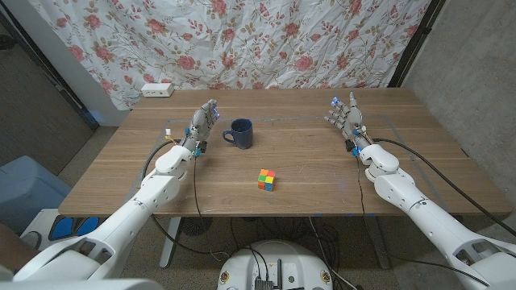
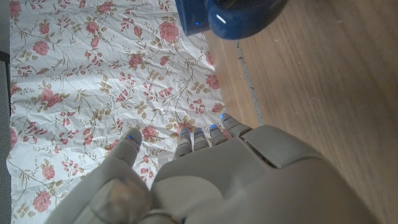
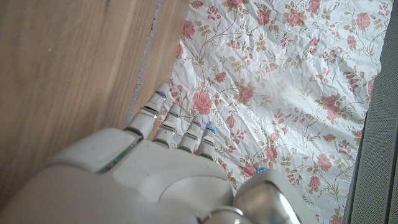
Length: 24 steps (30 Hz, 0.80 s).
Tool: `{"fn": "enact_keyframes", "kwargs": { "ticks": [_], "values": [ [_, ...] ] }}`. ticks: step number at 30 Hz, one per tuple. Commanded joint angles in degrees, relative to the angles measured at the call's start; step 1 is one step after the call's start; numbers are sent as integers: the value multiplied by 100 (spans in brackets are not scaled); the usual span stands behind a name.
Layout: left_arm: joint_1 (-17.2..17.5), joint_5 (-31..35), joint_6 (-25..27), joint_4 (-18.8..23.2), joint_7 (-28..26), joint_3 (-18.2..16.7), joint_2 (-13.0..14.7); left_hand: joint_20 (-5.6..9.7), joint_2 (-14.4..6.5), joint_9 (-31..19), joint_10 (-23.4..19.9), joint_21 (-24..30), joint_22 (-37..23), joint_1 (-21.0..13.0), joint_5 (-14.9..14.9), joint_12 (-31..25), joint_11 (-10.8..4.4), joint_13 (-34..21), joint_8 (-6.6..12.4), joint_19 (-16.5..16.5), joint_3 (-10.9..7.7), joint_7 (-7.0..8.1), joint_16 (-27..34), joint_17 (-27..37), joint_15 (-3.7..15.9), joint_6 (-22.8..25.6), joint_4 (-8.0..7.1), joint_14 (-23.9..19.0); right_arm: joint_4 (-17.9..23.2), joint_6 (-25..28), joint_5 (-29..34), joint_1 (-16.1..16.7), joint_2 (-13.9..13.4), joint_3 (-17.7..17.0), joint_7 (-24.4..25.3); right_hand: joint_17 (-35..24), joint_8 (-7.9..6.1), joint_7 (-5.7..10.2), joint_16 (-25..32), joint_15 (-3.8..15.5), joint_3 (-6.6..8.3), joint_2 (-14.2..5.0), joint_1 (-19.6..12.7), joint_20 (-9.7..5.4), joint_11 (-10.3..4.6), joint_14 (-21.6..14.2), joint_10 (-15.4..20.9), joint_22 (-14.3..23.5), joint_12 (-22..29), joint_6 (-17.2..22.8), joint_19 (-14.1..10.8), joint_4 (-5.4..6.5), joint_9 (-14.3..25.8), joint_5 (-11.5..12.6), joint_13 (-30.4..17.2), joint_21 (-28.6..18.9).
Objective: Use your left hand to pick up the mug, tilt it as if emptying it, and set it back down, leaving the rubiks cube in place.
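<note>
A dark blue mug [image 1: 239, 133] stands upright on the wooden table [image 1: 306, 177], its handle turned toward my left hand [image 1: 203, 122]. That hand stands just left of the mug, fingers apart, holding nothing, with a small gap to the handle. The left wrist view shows the mug [image 2: 239, 15] beyond my left hand [image 2: 211, 180]. A rubiks cube [image 1: 267, 180] sits nearer the front edge, right of the mug. My right hand [image 1: 346, 116] stands at the far right with fingers spread and nothing in it; the right wrist view shows its palm side.
A white power strip [image 1: 157, 90] lies at the table's back left corner. A floral cloth [image 1: 266, 40] hangs behind the table. Cables run along both arms. A blue bin [image 1: 24, 193] stands on the floor at the left.
</note>
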<state>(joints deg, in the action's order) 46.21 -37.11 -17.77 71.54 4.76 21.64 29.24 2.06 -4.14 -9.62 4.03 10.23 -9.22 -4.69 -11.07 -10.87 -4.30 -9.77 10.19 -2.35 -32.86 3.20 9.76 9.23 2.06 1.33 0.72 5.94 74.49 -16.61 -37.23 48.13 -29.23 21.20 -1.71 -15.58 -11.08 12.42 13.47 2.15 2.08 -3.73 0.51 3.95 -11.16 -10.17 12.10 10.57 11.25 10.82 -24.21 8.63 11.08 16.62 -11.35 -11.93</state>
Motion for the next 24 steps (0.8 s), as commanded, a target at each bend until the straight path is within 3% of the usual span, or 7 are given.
{"fn": "enact_keyframes", "kwargs": {
  "ticks": [1,12,24],
  "values": [
    [-254,3,-190,-389,574,48,70,149,109,-21,19,23,-25,-134,33,-21,-54,-21,45,-57,-15,87,28,24,426,-14,228,53,-2,-1,-1,-1,1,-1,-2,-22,-20,34,18,294,1,-125,-41,4,19,-53,40,25,26,-12,-26,39,11,25,-19,-35],
    [-287,27,-241,-368,953,71,285,174,295,-26,15,5,-24,-329,85,-15,-104,-26,47,-106,-36,128,27,31,451,-81,606,63,2,1,-2,1,0,-1,-1,-23,-21,34,16,296,0,-124,-39,6,16,-48,42,25,28,-10,-23,39,11,24,-19,-34],
    [-498,149,-463,-656,1534,133,506,129,459,-32,46,-7,-24,-492,93,-1,-151,-33,42,-182,-50,130,23,37,451,-191,879,103,-6,-1,-1,-4,1,-1,-3,-23,-21,34,18,295,1,-124,-39,8,14,-54,48,25,30,-10,-23,39,11,24,-19,-34]
  ]
}}
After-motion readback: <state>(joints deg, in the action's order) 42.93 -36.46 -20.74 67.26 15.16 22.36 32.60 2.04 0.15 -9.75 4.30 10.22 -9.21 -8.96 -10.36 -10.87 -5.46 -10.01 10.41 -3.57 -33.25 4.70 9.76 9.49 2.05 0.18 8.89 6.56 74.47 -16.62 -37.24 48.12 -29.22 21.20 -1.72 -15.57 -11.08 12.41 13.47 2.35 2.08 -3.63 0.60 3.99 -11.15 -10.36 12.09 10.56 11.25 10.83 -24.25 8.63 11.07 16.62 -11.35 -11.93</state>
